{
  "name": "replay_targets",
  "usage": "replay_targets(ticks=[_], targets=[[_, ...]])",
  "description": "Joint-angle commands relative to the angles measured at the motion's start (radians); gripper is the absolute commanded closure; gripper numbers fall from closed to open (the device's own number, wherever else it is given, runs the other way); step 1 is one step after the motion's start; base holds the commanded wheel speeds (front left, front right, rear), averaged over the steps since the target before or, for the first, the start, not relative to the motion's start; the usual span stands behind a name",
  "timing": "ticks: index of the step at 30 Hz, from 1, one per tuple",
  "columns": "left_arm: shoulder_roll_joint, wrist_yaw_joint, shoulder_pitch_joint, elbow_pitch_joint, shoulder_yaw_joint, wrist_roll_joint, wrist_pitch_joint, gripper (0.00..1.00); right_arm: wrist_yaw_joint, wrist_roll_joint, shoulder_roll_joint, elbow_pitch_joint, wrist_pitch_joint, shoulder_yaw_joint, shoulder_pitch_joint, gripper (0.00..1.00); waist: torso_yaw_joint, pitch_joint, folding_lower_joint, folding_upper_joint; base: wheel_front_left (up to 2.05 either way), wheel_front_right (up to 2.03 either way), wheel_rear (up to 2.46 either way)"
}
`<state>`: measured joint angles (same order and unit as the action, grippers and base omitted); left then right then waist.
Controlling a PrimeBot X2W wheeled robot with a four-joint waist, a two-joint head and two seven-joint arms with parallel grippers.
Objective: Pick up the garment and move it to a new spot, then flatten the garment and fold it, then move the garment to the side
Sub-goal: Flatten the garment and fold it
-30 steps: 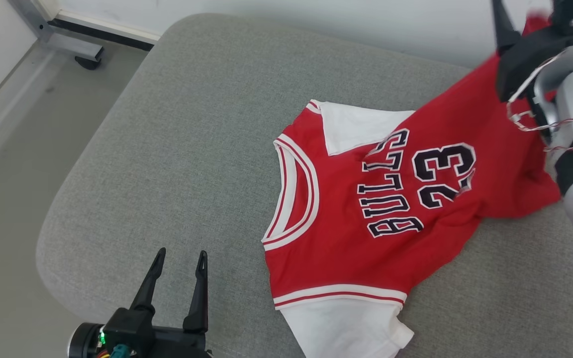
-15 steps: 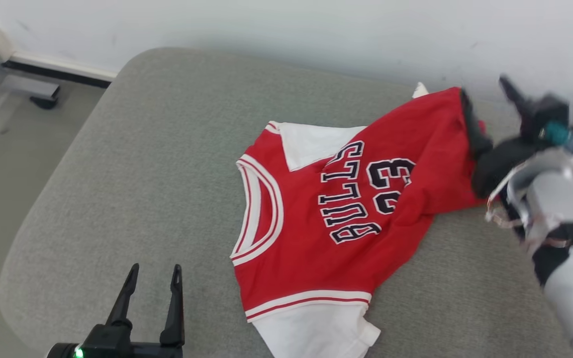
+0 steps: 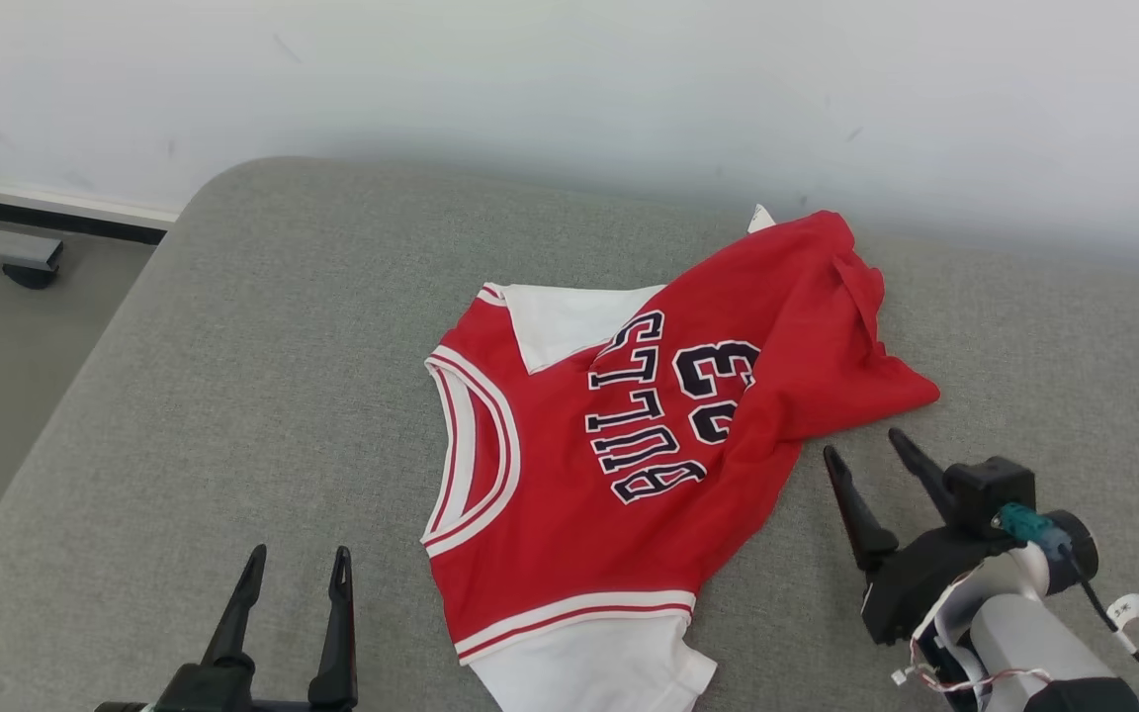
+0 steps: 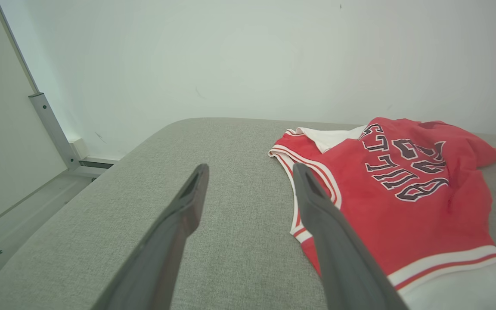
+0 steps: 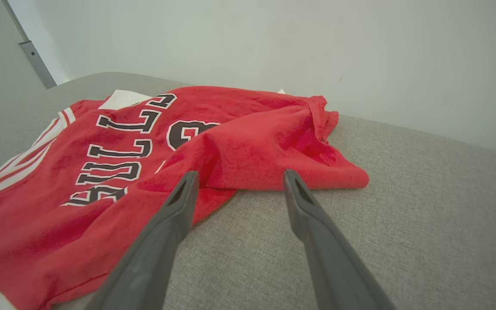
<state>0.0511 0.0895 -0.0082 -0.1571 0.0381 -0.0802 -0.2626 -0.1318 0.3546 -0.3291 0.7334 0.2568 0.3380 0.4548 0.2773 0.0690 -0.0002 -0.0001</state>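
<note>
One garment sleeve [image 3: 591,667] (btm) half off-frame

A grey cushion [image 3: 233,415] lies before a white wall [image 3: 569,89], a metal foot [image 3: 11,255] beside it.

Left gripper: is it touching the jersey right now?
Apart. In the head view, a broad strip of bare grey cushion lies between the open left gripper and the collar edge of the jersey.

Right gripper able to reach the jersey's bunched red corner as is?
Probably yes. The right gripper is open, just short of the jersey, fingers pointing at that corner; only bare cushion lies between, nothing blocking.
</note>
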Motion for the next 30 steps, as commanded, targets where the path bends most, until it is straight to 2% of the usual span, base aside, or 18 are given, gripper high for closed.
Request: replay_targets(ticks=[1,8,20,21,22,23,24,30], targets=[[-0.001,0.005,0.005,0.003,0.004,0.004,-0.003,0.00,0.003,0.003,0.006,-0.008,-0.008,-0.001,-0.017,0.00,0.003,0.006,0.0002,0.0001,0.00,0.00,0.00],[-0.001,0.007,-0.015,-0.002,0.021,-0.006,-0.003,0.00,0.003,-0.029,0.036,0.026,-0.029,-0.005,-0.011,0.00,0.030,0.034,0.0002,0.0001,0.00,0.00,0.00],[-0.001,0.008,-0.034,-0.017,0.032,-0.018,-0.003,0.00,0.003,-0.083,0.113,0.254,-0.068,-0.043,0.098,0.00,0.084,0.059,0.0002,0.0001,0.00,0.00,0.00],[-0.001,0.007,-0.035,-0.017,0.034,-0.019,-0.003,0.00,0.003,-0.085,0.119,0.275,-0.080,-0.039,0.105,0.21,0.087,0.059,0.0002,0.0001,0.00,0.00,0.00],[-0.001,0.006,-0.036,-0.019,0.034,-0.019,-0.003,0.00,0.003,-0.086,0.123,0.295,-0.088,-0.038,0.111,0.65,0.089,0.059,0.0002,0.0001,0.00,0.00,0.00],[-0.001,0.006,-0.035,-0.020,0.035,-0.020,-0.003,0.00,0.003,-0.087,0.127,0.310,-0.090,-0.035,0.115,0.89,0.090,0.057,0.0002,0.0001,0.00,0.00,0.00],[-0.001,0.005,-0.035,-0.021,0.036,-0.021,-0.003,0.00,0.003,-0.087,0.131,0.322,-0.088,-0.032,0.120,1.00,0.092,0.056,0.0002,0.0001,0.00,0.00,0.00],[-0.001,-0.003,-0.014,-0.025,0.035,-0.020,-0.003,0.00,0.003,-0.069,0.131,0.334,-0.045,-0.018,0.128,1.00,0.082,0.035,0.0002,0.0001,0.00,0.00,0.00]])
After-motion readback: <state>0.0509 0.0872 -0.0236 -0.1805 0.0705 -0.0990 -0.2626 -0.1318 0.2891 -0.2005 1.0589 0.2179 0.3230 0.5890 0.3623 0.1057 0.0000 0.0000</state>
